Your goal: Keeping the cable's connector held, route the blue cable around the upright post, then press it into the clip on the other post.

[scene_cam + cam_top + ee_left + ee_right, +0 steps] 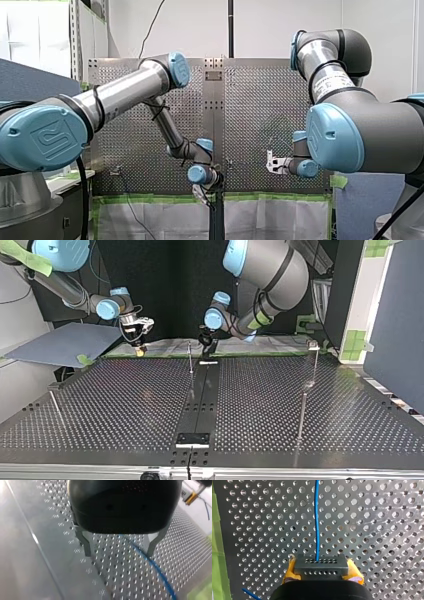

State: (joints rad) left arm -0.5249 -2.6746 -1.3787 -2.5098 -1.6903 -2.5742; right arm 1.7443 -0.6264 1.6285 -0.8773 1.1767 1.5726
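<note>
Blue cable [317,525] lay along the tabletop [387,530] from the connector [321,567], which our right jaws clamped. Left jaws gaped empty, straddling the cable. Post [190,357] and clip [313,345] looked untouched; we judged all routing ahead.

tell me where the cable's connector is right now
In the right wrist view, the connector sits clamped between the yellow pads of my right end effector, with the blue cable running ahead over the perforated table.
</note>
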